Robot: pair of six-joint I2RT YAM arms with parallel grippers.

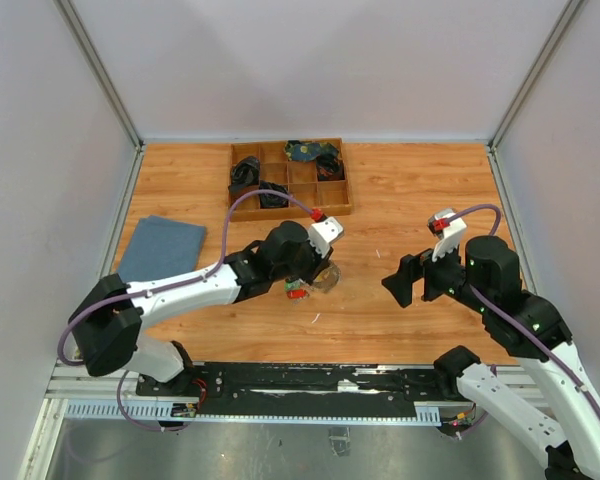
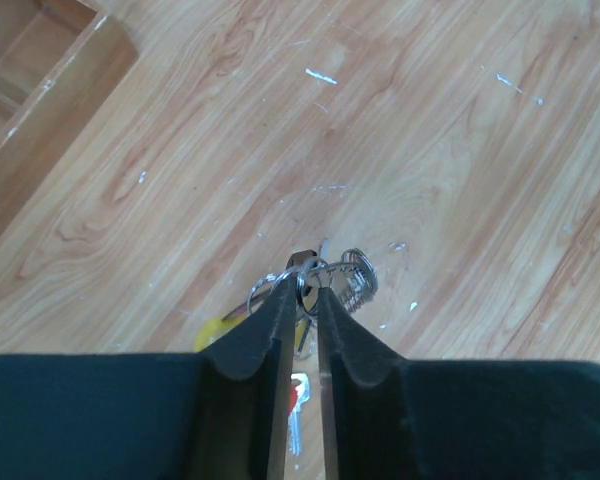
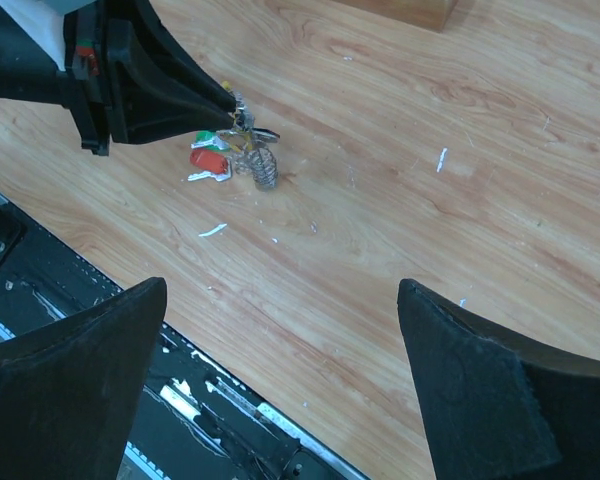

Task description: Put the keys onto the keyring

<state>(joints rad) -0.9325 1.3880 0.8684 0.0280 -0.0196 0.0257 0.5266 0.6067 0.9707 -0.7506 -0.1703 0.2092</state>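
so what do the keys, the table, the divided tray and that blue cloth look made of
keys: thin silvery metal, glinting; the red and green heads look plastic-covered, hard to be sure.
table: wood or wood-look laminate, grain showing, pale scuffs.
divided tray: plain matte wood, similar tone.
blue cloth: soft dull fabric, lying flat.

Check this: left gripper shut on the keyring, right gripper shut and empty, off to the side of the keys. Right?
Not quite. The right gripper is open, not shut: the right wrist view shows its fingers wide apart with only table between them. The rest stands: left gripper shut on the keyring, right one empty and apart from the keys.
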